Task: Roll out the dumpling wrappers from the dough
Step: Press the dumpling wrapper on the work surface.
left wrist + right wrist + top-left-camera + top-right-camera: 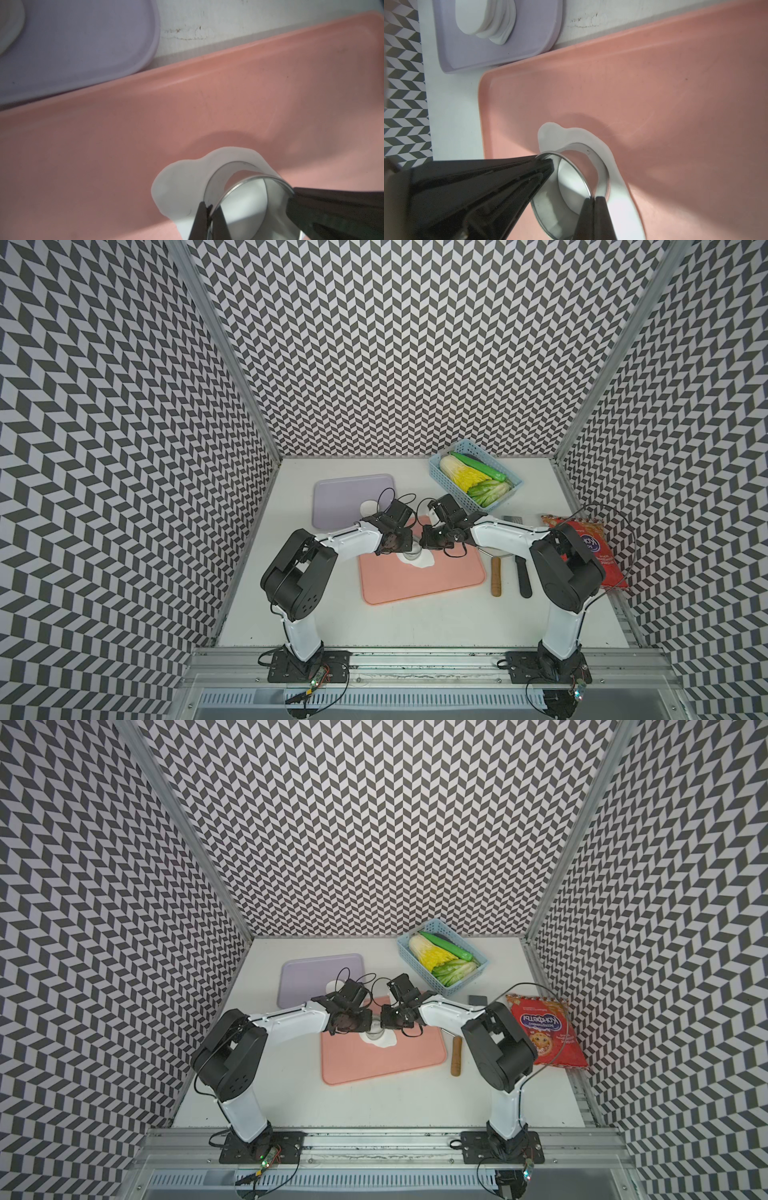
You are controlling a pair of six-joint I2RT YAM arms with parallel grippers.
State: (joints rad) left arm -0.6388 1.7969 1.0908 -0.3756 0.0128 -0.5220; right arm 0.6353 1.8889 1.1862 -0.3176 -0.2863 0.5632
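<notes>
We hold the metal ring (247, 199) from two sides, our left pincer (209, 209) and right pincer (593, 200) each pinched tight on its thin wall. It stands upright on the dough (176, 187), a flat blobby white sheet on the pink board (124, 145). The dumpling wrappers (483, 18) sit in a leaning stack on the lilac board (529, 47), just beside the pink one on the table (452, 104).
</notes>
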